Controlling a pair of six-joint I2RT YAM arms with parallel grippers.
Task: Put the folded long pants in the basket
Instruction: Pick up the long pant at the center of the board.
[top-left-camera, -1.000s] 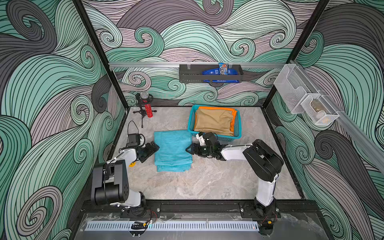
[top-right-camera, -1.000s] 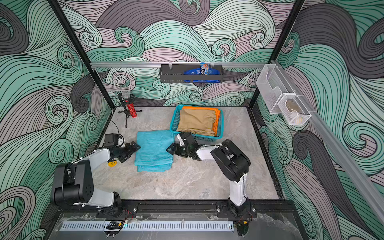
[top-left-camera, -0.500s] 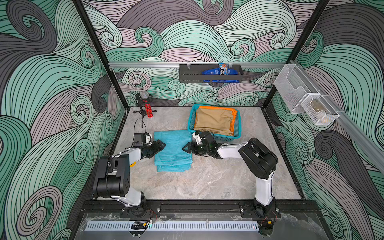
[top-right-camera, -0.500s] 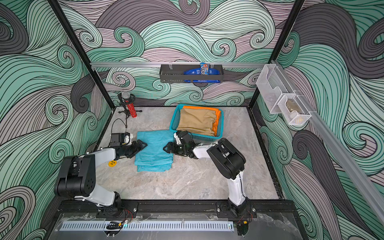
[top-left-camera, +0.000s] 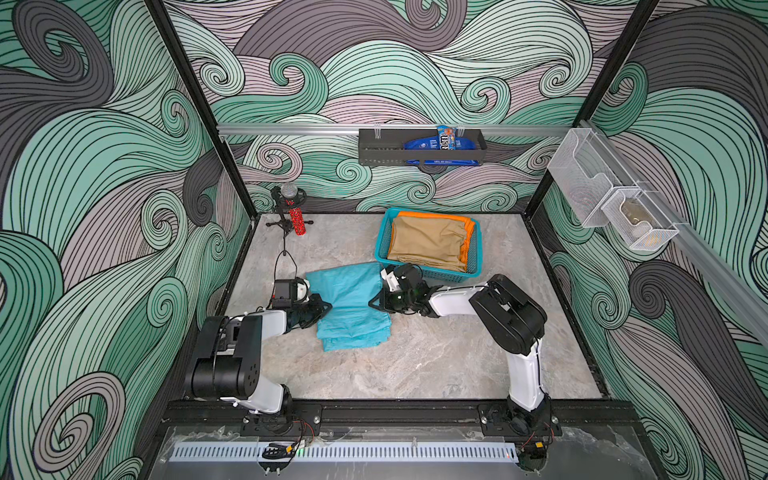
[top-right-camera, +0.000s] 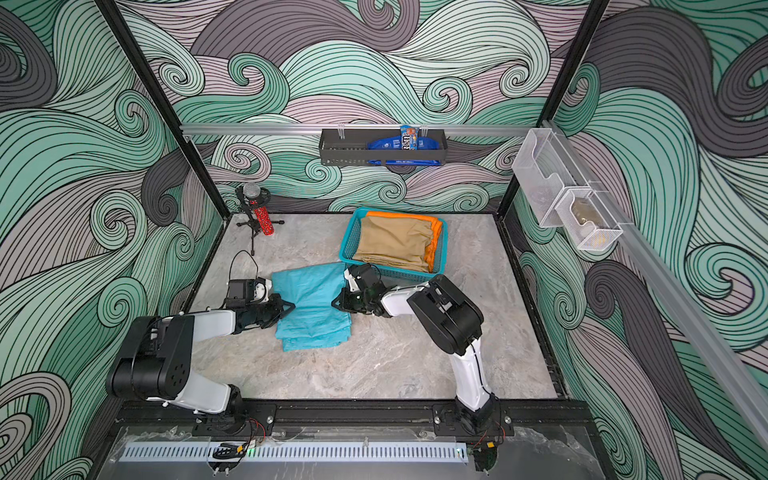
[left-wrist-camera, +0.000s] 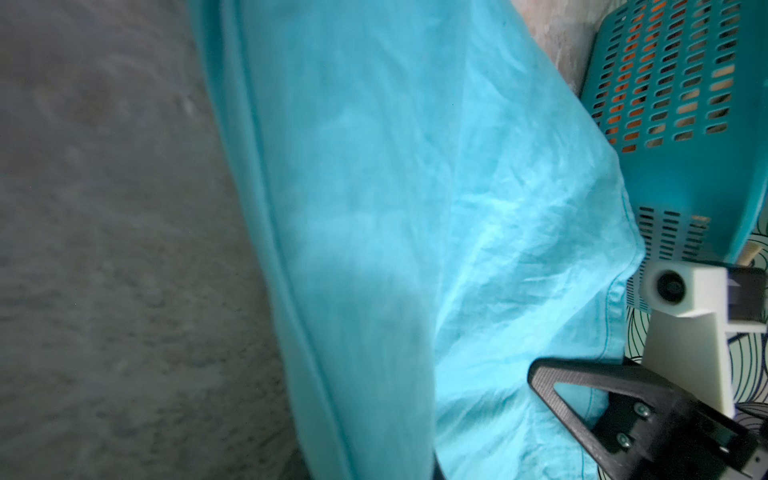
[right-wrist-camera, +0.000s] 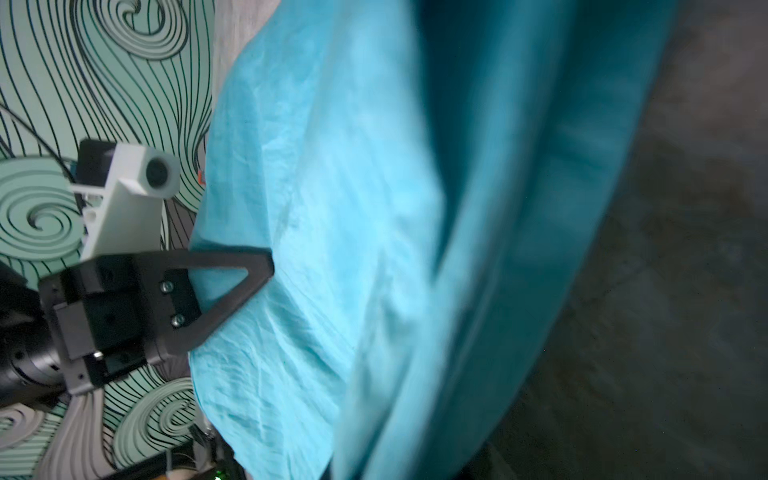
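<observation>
Grey marbled surface (top-left-camera: 415, 365) out front. Farther in, left end effector (top-left-camera: 327, 306) closed tight on one side edge of the teal pants (top-left-camera: 349, 307), right end effector (top-left-camera: 372, 302) seemingly pinched on the opposite edge. Gripped at both sides, likely to keep the fold flat through a lift. Between them, cloth lying on the surface. Just beyond the right end effector, the basket (top-left-camera: 428, 272), with tan pants (top-left-camera: 428, 245) stacked over orange pants (top-left-camera: 468, 232) inside and room on top for a third.

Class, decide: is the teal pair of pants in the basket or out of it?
Out. The teal pants lie folded on the tabletop, in front of the basket.
</observation>
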